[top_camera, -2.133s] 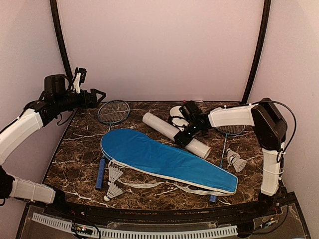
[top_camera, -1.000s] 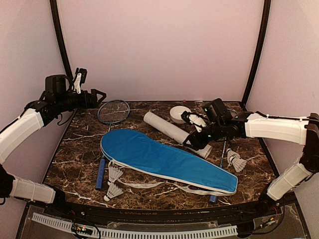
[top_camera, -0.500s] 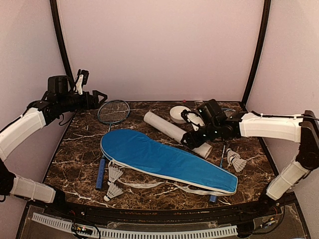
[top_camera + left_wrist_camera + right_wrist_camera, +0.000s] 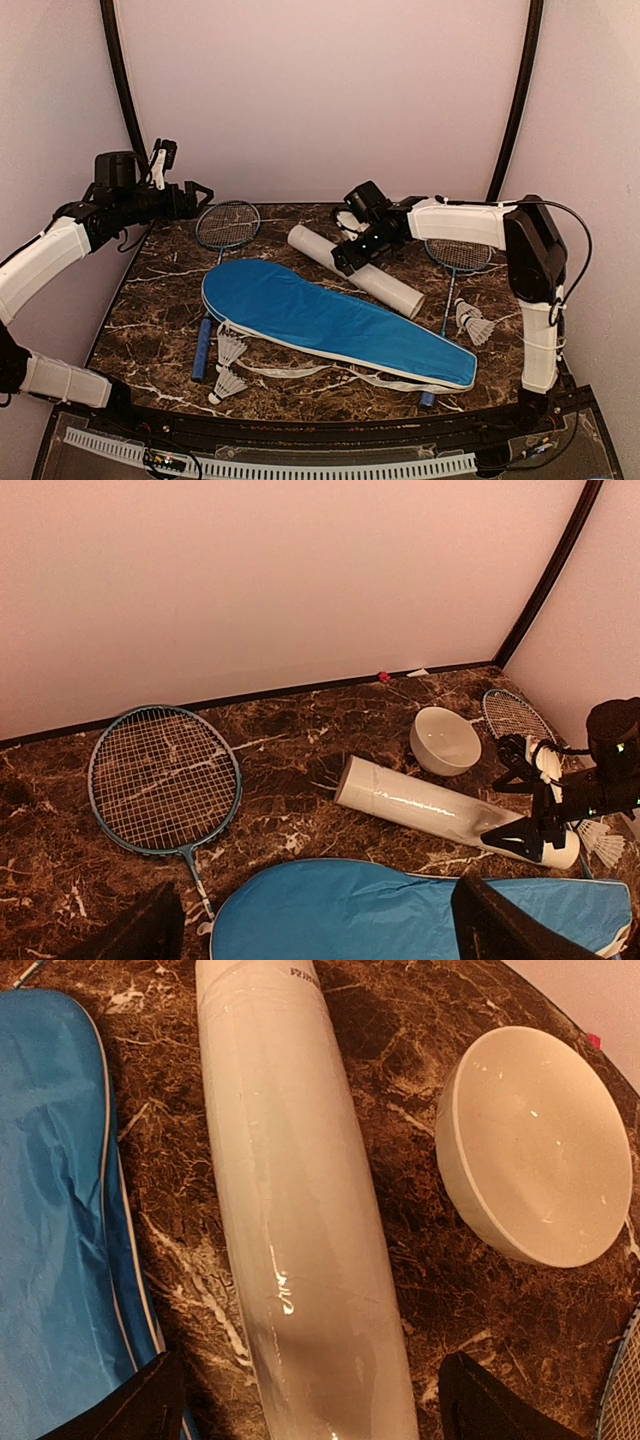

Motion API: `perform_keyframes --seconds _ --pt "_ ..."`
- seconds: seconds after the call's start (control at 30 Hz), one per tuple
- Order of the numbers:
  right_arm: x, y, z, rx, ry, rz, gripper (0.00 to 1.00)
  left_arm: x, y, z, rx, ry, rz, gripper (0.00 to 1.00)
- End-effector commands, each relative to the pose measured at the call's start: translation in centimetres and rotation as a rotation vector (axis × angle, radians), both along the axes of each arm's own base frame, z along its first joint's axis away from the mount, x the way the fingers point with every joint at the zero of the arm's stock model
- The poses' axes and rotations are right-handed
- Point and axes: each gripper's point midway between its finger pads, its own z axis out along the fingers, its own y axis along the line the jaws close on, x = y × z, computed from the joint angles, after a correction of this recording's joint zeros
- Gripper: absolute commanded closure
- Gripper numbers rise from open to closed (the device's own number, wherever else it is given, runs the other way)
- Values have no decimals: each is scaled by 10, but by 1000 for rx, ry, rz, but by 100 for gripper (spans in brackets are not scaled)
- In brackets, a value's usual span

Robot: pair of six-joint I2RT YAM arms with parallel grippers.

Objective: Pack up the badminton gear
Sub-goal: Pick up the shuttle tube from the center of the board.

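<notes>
The long white tube lies slanted on the marble behind the blue racket cover. My right gripper hovers open over the tube's middle; in the right wrist view the tube runs between the right gripper's spread jaws, untouched. One racket lies at the back left, the other racket at the right. Two shuttlecocks sit front left, and one shuttlecock at the right. My left gripper hangs open, high at the left rear. The left gripper looks down on the left racket and cover.
A small white bowl stands just behind the tube, close to my right gripper; the bowl also shows in the left wrist view. The cover's white strap trails along the front. Pink walls close the back and both sides.
My right arm has swung from the tube's near right end back and left to its middle, and its jaws have spread wider. The left arm has stayed put.
</notes>
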Motion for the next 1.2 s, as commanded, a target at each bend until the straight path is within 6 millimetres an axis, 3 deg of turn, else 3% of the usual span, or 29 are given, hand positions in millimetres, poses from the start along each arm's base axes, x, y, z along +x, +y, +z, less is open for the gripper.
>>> perform_keyframes --seconds 0.0,0.2,0.43,0.67,0.9,1.17 --pt "10 -1 -16 -39 57 29 12 -7 6 23 9 -61 9 4" --pt "10 -1 -44 -92 111 72 20 -9 6 25 7 -66 8 4" --pt "6 -5 -64 -136 129 111 22 -9 4 26 2 -67 2 4" --pt "4 -8 -73 -161 117 144 39 -9 5 25 2 -66 3 4" --pt "-2 -2 -39 -81 48 188 46 -9 5 25 3 -66 3 4" --pt "-11 -9 34 19 -87 184 48 -9 5 25 4 -67 6 4"
